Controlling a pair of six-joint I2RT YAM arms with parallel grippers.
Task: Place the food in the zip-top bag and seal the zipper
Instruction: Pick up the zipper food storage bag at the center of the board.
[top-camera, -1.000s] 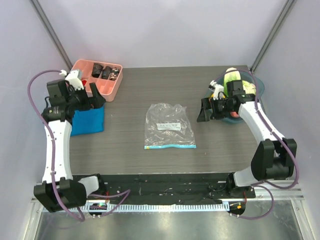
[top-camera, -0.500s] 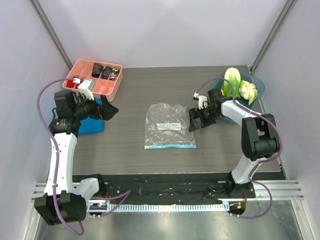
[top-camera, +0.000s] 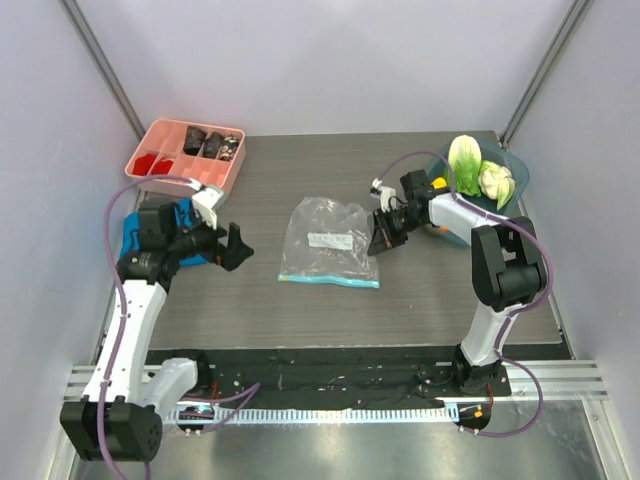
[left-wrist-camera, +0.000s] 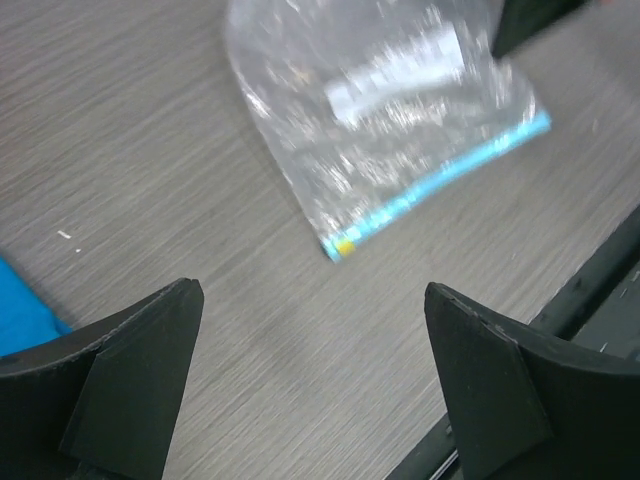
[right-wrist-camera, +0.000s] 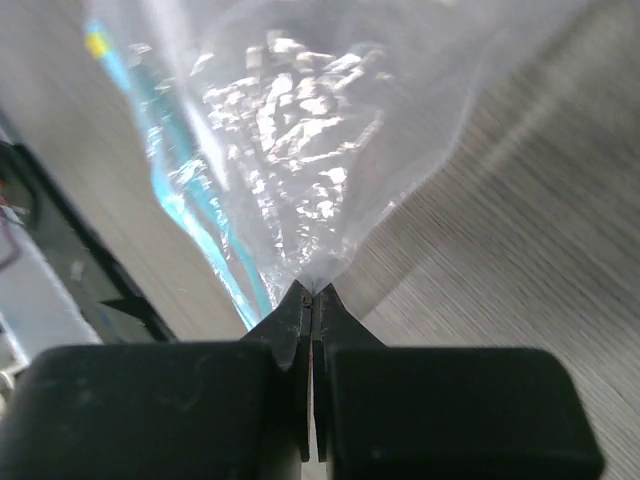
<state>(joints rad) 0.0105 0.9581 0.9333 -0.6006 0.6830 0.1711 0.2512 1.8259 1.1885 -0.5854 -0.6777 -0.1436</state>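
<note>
Grey wood-grain worktop, pale walls on three sides. zip-top bag lies flat at centre, empty, zipper along its near edge.

Right pincer: closed, nipping the bag's right edge. Wrist view confirms it: the two fingers meet on a gathered point of clear film, plastic fanning away above, blue zipper running off to the left. A second ago this pincer stood wide open beside the teal bowl; half a second ago it was just short of the bag.

Bag has since slid a little left and away from the arms, and turned slightly; its zipper now slopes rather than running square.

Left pincer: open wide, over bare worktop left of the bag, touching nothing. Its wrist view shows both fingers spread, the bag well ahead. It has come out from beside the pink tray, over the blue cloth.

Cabbage sits in the teal bowl, far right, well apart from the bag.
</note>
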